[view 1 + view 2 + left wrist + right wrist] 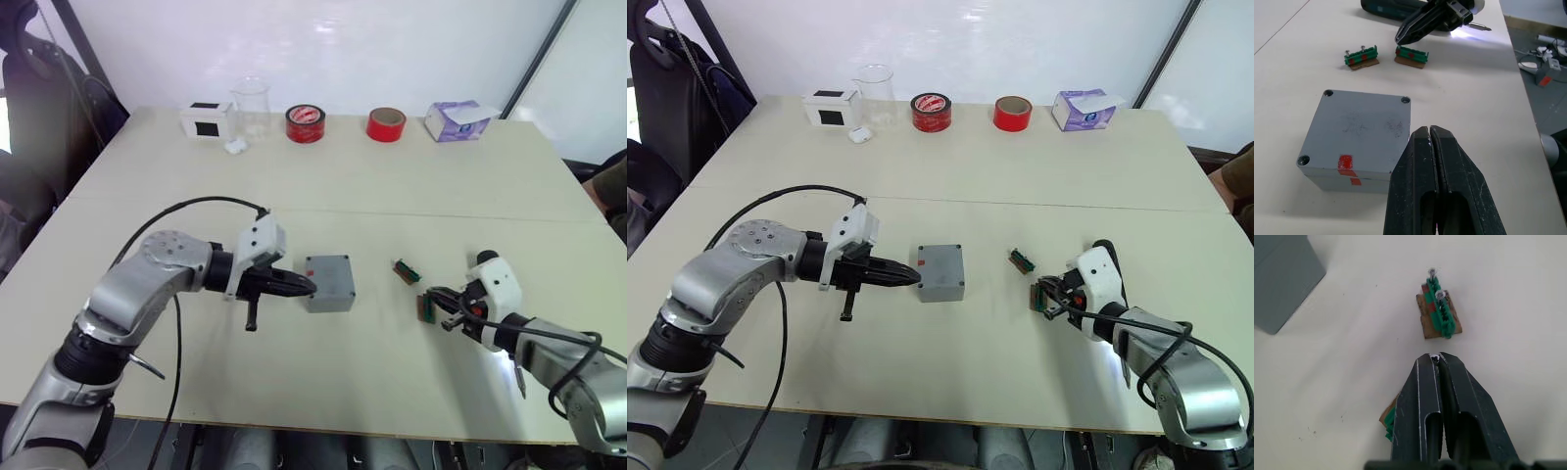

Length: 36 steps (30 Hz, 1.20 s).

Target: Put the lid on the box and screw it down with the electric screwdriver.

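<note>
The lid (pixel 1364 129) sits closed on the box (pixel 329 283) near the middle of the tabletop (pixel 392 186), four corner screw holes showing and a red mark (pixel 1347 164) on the side wall facing the left arm. The left arm reaches in from about 9 o'clock of the box, forearm level above the tabletop, wrist straight. The left tool (pixel 306 285) points toward 3 o'clock, its black fingers pressed together with nothing between them, tips just beside the box's near edge; contact cannot be judged.

The right arm lies low at about 3 o'clock of the box, well apart from it, forearm close to the tabletop. The right tool (pixel 437 297) points toward 9 o'clock, fingers closed together, a small screw head (pixel 1434 356) showing at the tips. One green piece (pixel 1439 311) lies just ahead of those tips; a second green piece (pixel 426 307) lies beneath them. The electric screwdriver (pixel 1415 7) lies beside the right arm, its tip light lit.
</note>
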Tool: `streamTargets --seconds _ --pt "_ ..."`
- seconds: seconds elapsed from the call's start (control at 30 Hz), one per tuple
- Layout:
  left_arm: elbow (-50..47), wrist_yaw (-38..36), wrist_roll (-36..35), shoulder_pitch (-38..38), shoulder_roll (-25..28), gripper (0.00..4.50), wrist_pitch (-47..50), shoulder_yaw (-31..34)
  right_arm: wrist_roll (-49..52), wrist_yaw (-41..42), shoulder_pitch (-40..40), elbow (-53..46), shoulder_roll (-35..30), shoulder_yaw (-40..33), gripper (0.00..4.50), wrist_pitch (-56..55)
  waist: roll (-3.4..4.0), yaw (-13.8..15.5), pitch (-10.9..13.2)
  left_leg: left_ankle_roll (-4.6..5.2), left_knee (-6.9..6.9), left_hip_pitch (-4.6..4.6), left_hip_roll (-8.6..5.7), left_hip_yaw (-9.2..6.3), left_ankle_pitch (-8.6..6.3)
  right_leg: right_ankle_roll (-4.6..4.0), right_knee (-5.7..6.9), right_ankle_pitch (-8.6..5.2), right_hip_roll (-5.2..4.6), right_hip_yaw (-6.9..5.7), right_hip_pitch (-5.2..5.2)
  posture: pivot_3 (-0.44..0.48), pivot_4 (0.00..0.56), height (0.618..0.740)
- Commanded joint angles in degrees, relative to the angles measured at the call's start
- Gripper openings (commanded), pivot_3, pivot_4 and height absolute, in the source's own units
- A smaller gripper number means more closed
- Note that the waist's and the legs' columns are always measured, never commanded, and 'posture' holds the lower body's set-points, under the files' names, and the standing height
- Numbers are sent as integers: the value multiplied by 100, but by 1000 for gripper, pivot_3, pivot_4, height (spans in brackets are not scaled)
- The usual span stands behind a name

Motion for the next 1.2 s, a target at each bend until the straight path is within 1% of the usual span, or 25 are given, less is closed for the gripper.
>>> streamTargets --seconds 0.03,0.17,0.2,0.3,0.4,0.57,0.67,0.97,1.2 --pt "126 19 -110 -67 -43 0 -81 232 138 90 -274 -336 -219 -146 81 59 0 -1 0 0 0 0 0 0 0 0 0 0 0 0 0 0 150 740" --pt "304 -11 -80 -73 31 0 -112 304 333 185 -687 -520 -393 -140 81 189 1 -12 1 0 0 0 1 -1 0 0 0 0 2 -1 0 0 150 740" --pt "384 -6 -25 -22 107 0 -131 353 465 206 -1082 -580 -313 67 81 249 0 -9 1 0 0 0 1 -1 0 1 1 0 2 -1 -1 0 150 740" --pt "527 9 55 101 232 0 -160 433 581 178 -1897 -520 -19 642 81 297 3 -65 1 0 0 2 6 -3 0 1 2 3 4 1 -5 0 150 740" --pt "535 49 54 196 260 0 -177 445 469 114 -2256 -252 242 1027 81 224 1 -104 1 0 -1 2 8 -5 0 4 5 4 9 -2 -4 0 150 740" --pt "456 231 30 346 227 0 -149 543 95 188 -2570 314 554 1695 81 -185 0 -95 1 0 -1 -7 2 1 0 13 3 10 -4 -6 -5 0 150 740" --pt "435 388 31 402 180 0 -135 617 -56 240 -2623 550 640 1855 81 -386 0 -112 1 0 0 -6 -1 1 0 13 2 10 -7 -3 -5 0 150 740" --pt "370 515 17 527 226 0 -178 661 -329 433 -2605 824 702 2098 81 -681 1 -124 1 0 -1 -4 1 1 0 16 6 11 -4 -5 -5 0 150 740" --pt "316 545 47 533 201 0 -184 587 -398 427 -2652 844 869 2121 81 -703 1 -124 1 0 -1 -4 1 1 0 16 8 11 -4 -6 -5 0 150 740"
